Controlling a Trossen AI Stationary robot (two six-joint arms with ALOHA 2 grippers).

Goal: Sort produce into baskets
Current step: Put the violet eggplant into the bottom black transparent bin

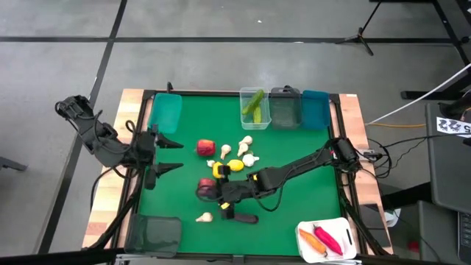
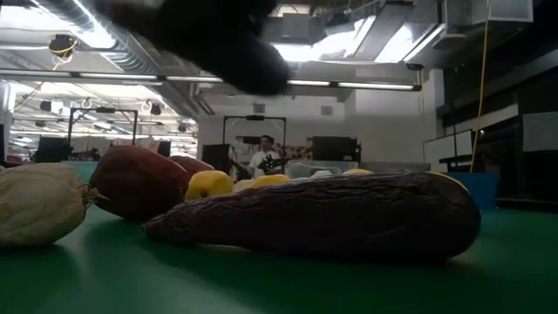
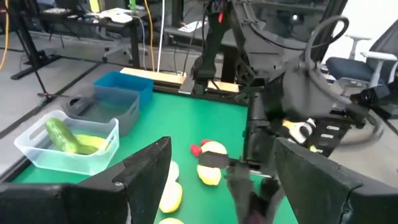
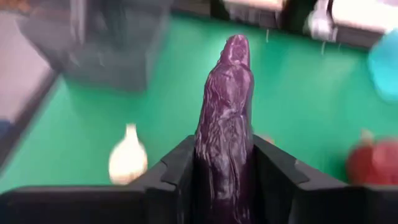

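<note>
Right tool [image 4: 224, 180] is closed on the eggplant [image 4: 227, 106], low over the green surface [image 1: 294, 154] near its front middle. Left tool [image 1: 171, 156] is held open, idle at the left edge. Lift should be straight, clearing the garlic [image 4: 127, 158]. The grip is shown best in the right wrist view; the dark basket [image 1: 158, 232] only from above.

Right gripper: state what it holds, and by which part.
The right gripper is shut on a dark purple eggplant, its fingers clamping the sides of one end; the other end sticks out past them.
</note>
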